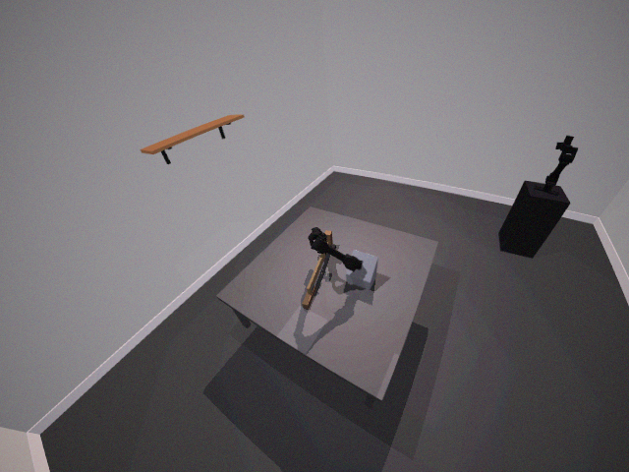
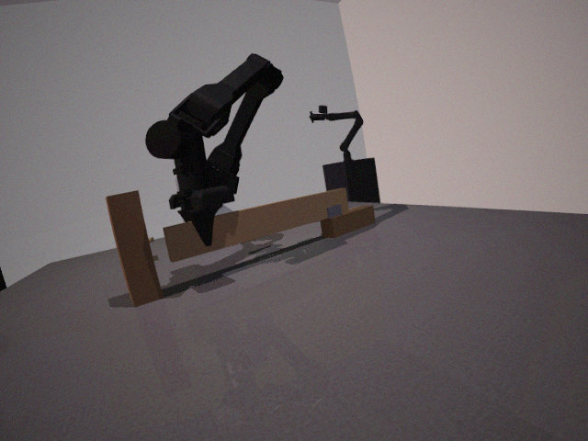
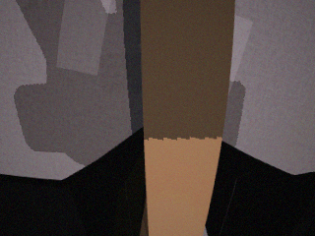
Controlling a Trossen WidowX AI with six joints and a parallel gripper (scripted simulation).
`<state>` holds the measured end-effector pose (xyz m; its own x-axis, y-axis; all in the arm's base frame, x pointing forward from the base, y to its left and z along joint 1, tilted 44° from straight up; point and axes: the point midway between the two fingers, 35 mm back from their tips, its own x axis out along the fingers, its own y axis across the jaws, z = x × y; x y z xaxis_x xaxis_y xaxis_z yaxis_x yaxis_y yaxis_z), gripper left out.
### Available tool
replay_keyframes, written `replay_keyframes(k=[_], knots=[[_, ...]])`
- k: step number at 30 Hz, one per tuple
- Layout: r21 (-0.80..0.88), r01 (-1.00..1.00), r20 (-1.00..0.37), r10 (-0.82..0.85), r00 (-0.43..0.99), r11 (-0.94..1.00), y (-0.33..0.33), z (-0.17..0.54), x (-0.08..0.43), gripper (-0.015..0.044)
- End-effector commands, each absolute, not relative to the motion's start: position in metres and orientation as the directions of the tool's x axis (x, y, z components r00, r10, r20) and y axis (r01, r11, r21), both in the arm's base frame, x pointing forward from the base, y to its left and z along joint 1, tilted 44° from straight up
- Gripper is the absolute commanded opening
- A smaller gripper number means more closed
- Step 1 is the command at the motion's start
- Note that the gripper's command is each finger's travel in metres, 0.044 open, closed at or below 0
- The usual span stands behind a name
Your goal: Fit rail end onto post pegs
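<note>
right now the gripper [image 2: 205, 237] is clamped on the rail [image 2: 265, 219], near its left end, with that end lifted off the table [image 2: 379, 332]. the rail's left end hangs just beside the post [image 2: 132, 249], a small gap showing between them, and the pegs [image 2: 154, 257] poke out there. its right, far end sits in the bracket [image 2: 335, 211] on the footboard block [image 2: 348, 220].

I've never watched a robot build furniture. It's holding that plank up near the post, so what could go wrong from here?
The rail hangs just short of the post, so the small pegs might miss its holes and jam. Pushing it over could also drag its far end out of the bracket. The gripper clamps near one end, so the rail could tilt.
</note>
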<state>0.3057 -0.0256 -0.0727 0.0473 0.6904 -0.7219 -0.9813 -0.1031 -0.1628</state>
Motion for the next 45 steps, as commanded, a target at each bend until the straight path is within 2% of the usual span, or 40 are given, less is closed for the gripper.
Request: replay_keyframes(k=[1, 45], knots=[[-0.17, -0.98, -0.724, 0.688, 0.057, -0.098, -0.0291, -0.0725, 0.3093, 0.0], [-0.171, -0.98, -0.724, 0.687, 0.057, -0.098, -0.0387, -0.0812, 0.3113, 0.0]])
